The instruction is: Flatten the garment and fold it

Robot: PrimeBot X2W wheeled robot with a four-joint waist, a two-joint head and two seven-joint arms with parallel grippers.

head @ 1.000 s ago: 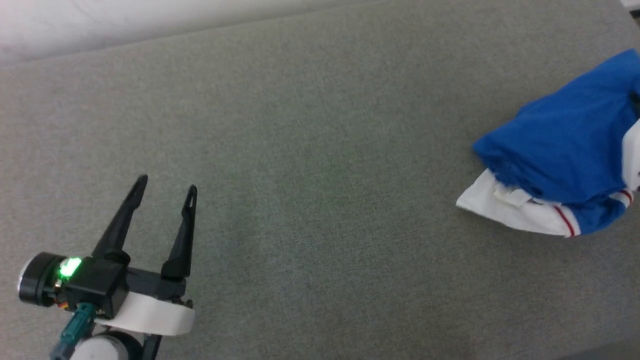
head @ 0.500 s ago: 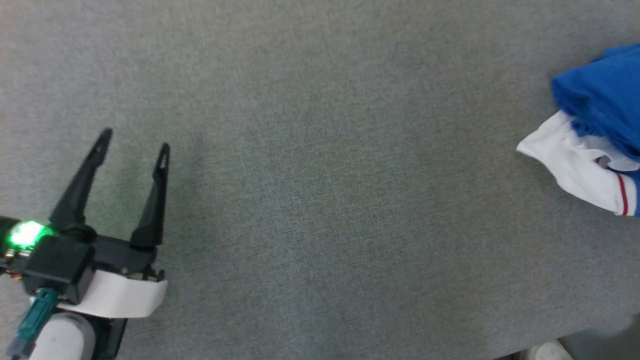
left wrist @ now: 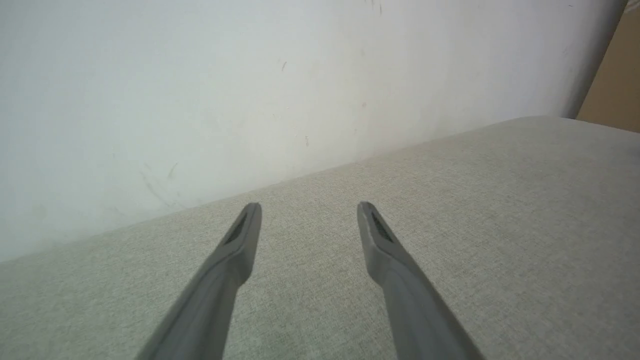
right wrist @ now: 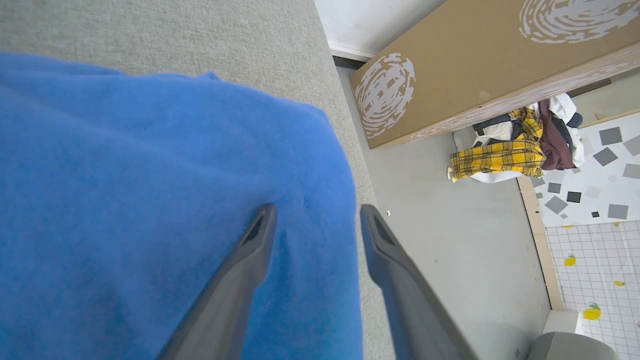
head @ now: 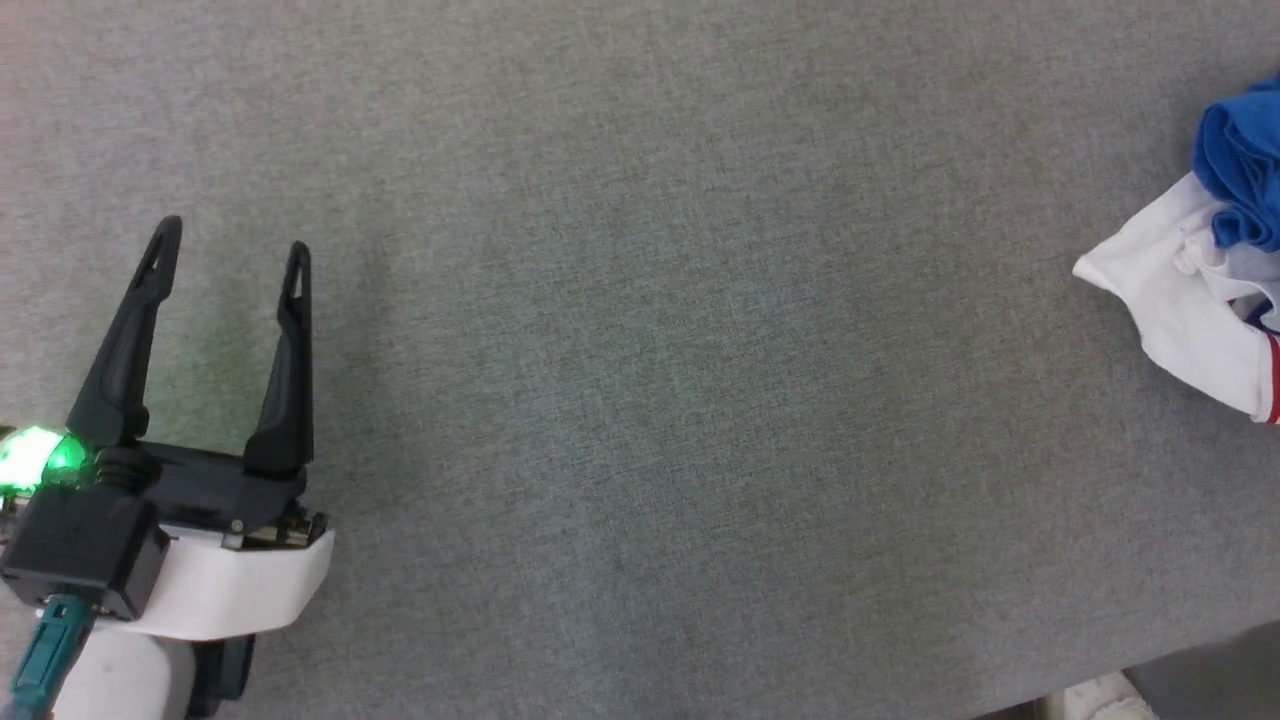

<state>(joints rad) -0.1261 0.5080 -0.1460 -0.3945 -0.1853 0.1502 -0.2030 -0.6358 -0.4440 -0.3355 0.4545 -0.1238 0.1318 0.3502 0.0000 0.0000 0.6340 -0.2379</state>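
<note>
Head view: my left gripper [head: 232,238] is splayed and empty at lower left, with the garment [head: 1195,285] bunched well off at the table's [head: 640,400] right edge. Left wrist: its fingers part over bare table. Right wrist: the right gripper [right wrist: 318,207] hangs with jaws parted, pinching nothing, directly over the blue cloth, so that arm's nearer.

The light is soft and even, from no clear side, and leaves hardly a shadow on the grey table [head: 640,400]. A green lamp [head: 35,458] at the base of the left gripper [head: 234,235] glows blown-out and tints the cloth beside its fingers faintly green. In the left wrist view the wall [left wrist: 200,90] ahead of the fingers looks pale and washed, and the table's far edge bows. Under the right gripper [right wrist: 317,207] the blue shirt [right wrist: 125,200] is fuzzy and the finger roots are blurred. The floor [right wrist: 450,240] beyond is sharper.
</note>
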